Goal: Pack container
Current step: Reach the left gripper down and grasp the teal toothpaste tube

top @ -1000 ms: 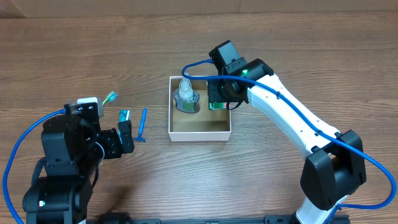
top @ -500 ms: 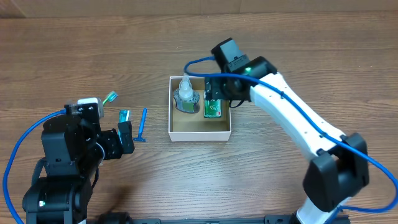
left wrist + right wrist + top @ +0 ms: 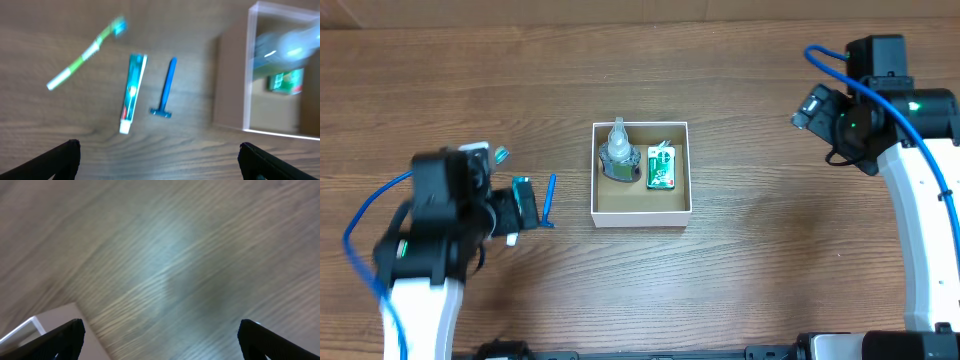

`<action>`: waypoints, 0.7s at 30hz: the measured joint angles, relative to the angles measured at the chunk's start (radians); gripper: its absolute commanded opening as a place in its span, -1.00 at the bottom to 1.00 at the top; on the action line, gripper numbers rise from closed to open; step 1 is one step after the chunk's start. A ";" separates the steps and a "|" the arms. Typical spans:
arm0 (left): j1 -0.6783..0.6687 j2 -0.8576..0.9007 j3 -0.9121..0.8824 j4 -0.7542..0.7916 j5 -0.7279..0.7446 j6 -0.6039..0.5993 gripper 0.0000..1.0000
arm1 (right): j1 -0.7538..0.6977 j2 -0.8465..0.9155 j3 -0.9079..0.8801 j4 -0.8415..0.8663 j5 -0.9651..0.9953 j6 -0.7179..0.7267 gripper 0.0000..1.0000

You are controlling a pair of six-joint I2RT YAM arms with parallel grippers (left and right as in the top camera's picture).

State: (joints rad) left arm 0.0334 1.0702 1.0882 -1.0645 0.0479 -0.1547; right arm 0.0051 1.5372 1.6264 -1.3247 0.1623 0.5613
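- Square shallow white cardboard container (image 3: 640, 216), centre of table (image 3: 770, 270): likely light, thin walls flex; pinch one wall gently.
- left gripper (image 3: 525, 203) at 9 o'clock, right gripper (image 3: 810, 105) at 2 o'clock: both wide open, empty.

Blurred wooden table (image 3: 180, 250) fills the view. The container (image 3: 42, 325) shows a white corner at eight o'clock, and the right gripper (image 3: 162, 339) has its dark fingertips spread wide.
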 measured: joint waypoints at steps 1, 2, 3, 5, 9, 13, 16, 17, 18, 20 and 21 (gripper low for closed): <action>0.000 0.058 0.000 0.006 -0.004 -0.001 1.00 | -0.007 0.003 -0.001 -0.007 0.000 -0.003 1.00; 0.000 0.114 0.000 0.014 -0.006 -0.001 1.00 | -0.013 0.005 -0.002 -0.011 0.000 -0.006 1.00; 0.000 0.168 0.000 0.026 -0.008 -0.001 1.00 | -0.017 0.006 -0.005 -0.013 0.000 -0.008 1.00; 0.000 0.255 0.000 0.048 -0.011 -0.002 1.00 | -0.017 0.006 -0.006 -0.018 -0.001 -0.012 1.00; 0.000 0.416 0.000 0.092 -0.018 -0.004 1.00 | -0.017 0.006 -0.006 -0.023 -0.002 -0.014 1.00; 0.000 0.499 0.000 0.103 -0.030 -0.004 1.00 | -0.017 0.006 -0.006 -0.028 -0.006 -0.027 1.00; 0.000 0.534 0.000 0.109 -0.050 -0.004 1.00 | -0.017 0.006 -0.006 -0.031 -0.009 -0.061 1.00; 0.000 0.538 0.000 0.112 -0.055 -0.004 1.00 | -0.017 0.006 -0.006 -0.032 -0.011 -0.071 1.00; 0.000 0.541 0.000 0.116 -0.061 -0.003 1.00 | -0.017 0.006 -0.006 -0.036 -0.014 -0.086 1.00; 0.000 0.542 0.000 0.129 -0.069 -0.003 1.00 | -0.017 0.006 -0.006 -0.041 -0.018 -0.105 1.00; 0.000 0.542 0.000 0.138 -0.072 0.000 1.00 | -0.017 0.006 -0.006 -0.043 -0.020 -0.114 1.00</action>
State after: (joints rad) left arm 0.0334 1.6123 1.0885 -0.9268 -0.0238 -0.1547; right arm -0.0116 1.5429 1.6199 -1.3674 0.1421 0.4473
